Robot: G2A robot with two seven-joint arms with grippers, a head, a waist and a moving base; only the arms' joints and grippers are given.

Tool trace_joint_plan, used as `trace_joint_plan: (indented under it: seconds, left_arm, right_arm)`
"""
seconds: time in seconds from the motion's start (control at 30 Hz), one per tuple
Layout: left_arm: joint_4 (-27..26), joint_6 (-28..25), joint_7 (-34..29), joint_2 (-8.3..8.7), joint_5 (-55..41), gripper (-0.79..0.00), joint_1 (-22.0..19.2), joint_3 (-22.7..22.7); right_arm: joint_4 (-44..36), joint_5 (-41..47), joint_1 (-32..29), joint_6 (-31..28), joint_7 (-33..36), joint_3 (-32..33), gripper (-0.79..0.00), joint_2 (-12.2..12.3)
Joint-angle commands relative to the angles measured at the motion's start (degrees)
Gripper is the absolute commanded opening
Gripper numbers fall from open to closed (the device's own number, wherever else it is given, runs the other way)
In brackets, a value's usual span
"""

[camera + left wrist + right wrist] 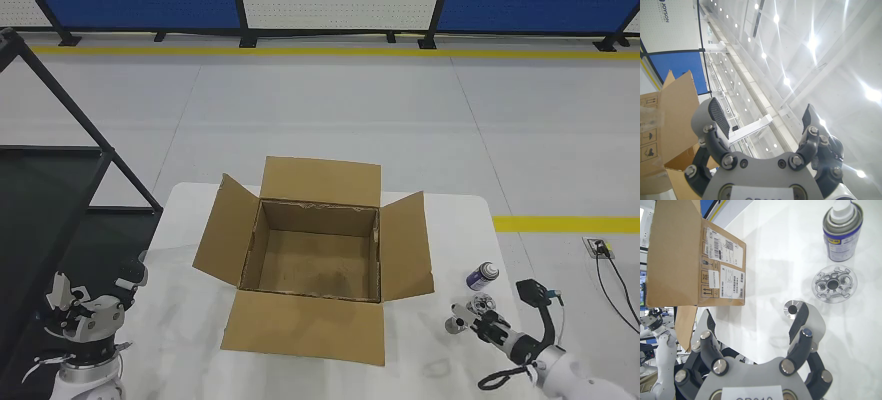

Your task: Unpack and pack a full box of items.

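Top view gives me the brown cardboard box [315,255] standing in the middle of the white table [450,215]. All four of its flaps are folded outward and its bare cardboard floor shows. To the right of the box, near the table's edge, stands an upright blue spray can [486,273]. My right hand [468,318] sits low over the table, just nearer to me than the can.

In the right wrist view that hand is open, its two dark ribbed pads [799,321] spread well apart with nothing between them. A round silvery cast-metal part [834,286] lies flat just beside the foot of the can. A small shiny metal disc [791,309] with a centre hole lies near it. The disc is partly hidden behind one pad, and I cannot tell whether the pad touches it. All three items sit on the table outside the box, apart from its labelled wall.

My left hand [761,105] is also open and holds nothing, its fingers pointing up toward the ceiling lights. In the top view it sits off the table's left side, below a black metal rack [40,200], well apart from the box.
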Motion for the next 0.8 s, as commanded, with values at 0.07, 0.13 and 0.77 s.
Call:
trace_joint_plan:
  seconds: [0.07,0.13,0.77]
  left_arm:
    - [0.00,0.00,0.00,0.00,0.00,0.000,0.00,0.00]
    - [0.00,0.00,0.00,0.00,0.00,0.000,0.00,0.00]
    - [0.00,0.00,0.00,0.00,0.00,0.000,0.00,0.00]
  right_arm:
    - [1.35,-3.23,1.85,1.71,0.81,-2.22,0.000,0.22]
    - [1.33,-5.59,2.11,3.32,0.91,-3.12,0.000,0.32]
    - [0.18,-19.42,5.06,10.61,6.18,-10.07,0.000,1.09]
